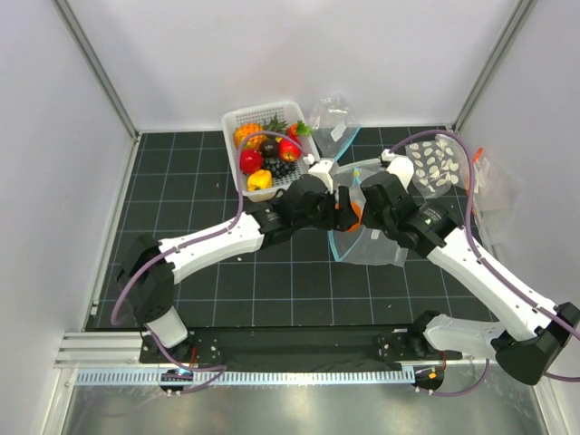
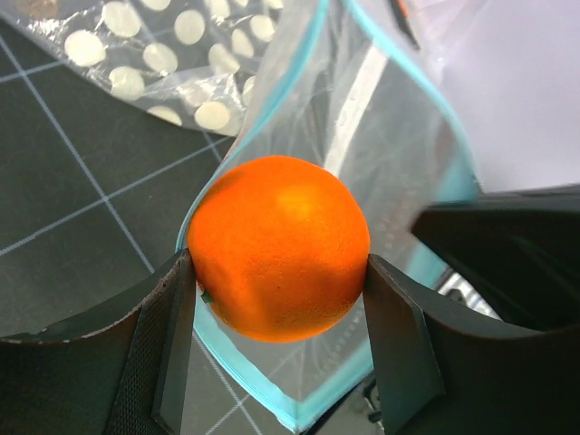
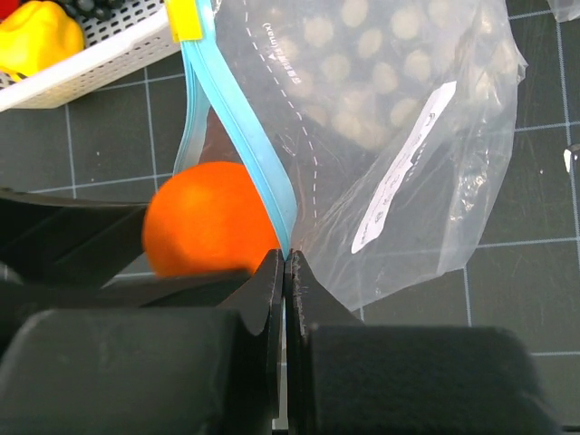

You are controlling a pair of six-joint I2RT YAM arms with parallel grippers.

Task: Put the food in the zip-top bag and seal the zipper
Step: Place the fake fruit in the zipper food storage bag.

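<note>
Things not seen in full

In the top view only a small patch of the orange [image 1: 356,213] is seen, and the zip-top bag [image 1: 376,249] is partly hidden under the right arm [image 1: 426,231]. In the right wrist view the orange is blurred, the zipper [image 3: 248,149] is lost where it is pinched by the right gripper [image 3: 286,258], and the basket [image 3: 109,50] and a yellow fruit [image 3: 32,36] are cut off by the edge.

White label [image 3: 405,168] on zip-top bag [image 3: 458,109]: print blurred, seemingly unreadable.
</note>
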